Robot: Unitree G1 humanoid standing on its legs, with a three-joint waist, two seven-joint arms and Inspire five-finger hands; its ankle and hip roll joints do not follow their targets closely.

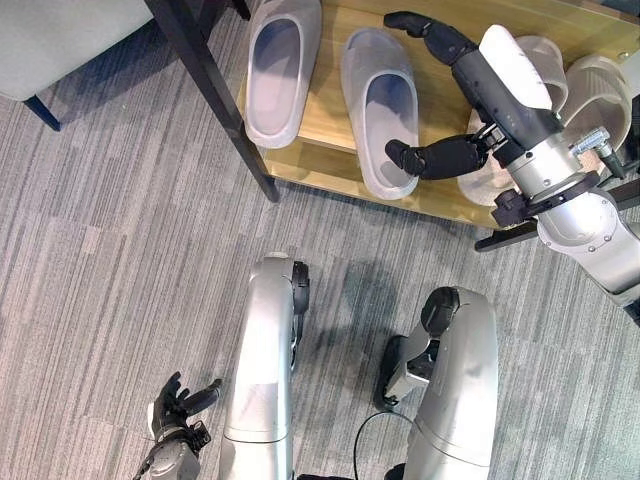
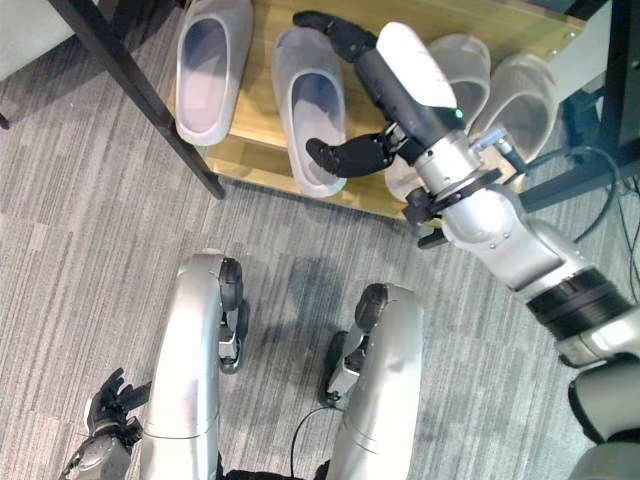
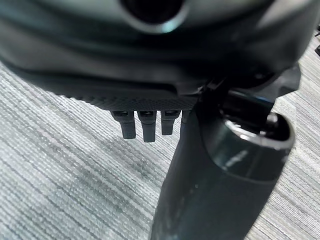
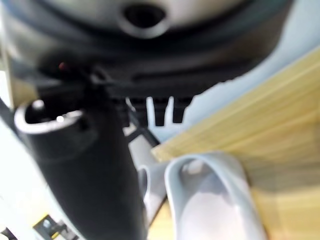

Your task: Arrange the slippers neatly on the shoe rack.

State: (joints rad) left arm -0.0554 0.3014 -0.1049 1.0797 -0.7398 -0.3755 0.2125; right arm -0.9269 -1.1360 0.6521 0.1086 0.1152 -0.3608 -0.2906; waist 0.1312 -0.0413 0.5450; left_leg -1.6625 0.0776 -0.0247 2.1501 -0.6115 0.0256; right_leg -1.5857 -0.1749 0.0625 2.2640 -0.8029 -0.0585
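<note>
Two pale lilac slippers lie side by side on the wooden shoe rack [image 1: 320, 145]: one [image 1: 280, 70] at the left end, the other [image 1: 375, 100] just right of it. A second, whiter pair [image 1: 590, 90] sits further right, partly hidden by my right arm. My right hand [image 1: 465, 65] hovers open along the right side of the second lilac slipper. Its fingers [image 1: 415, 25] reach past the toe and its thumb [image 1: 430, 158] lies at the heel; the same slipper [image 4: 210, 200] shows past the thumb in the right wrist view. My left hand [image 1: 180, 405] hangs open low over the carpet.
A black frame leg [image 1: 215, 90] of the rack slants down past the shelf's left end. A grey seat [image 1: 60, 40] with a dark leg stands at the back left. Grey striped carpet [image 1: 120, 250] covers the floor in front of the rack.
</note>
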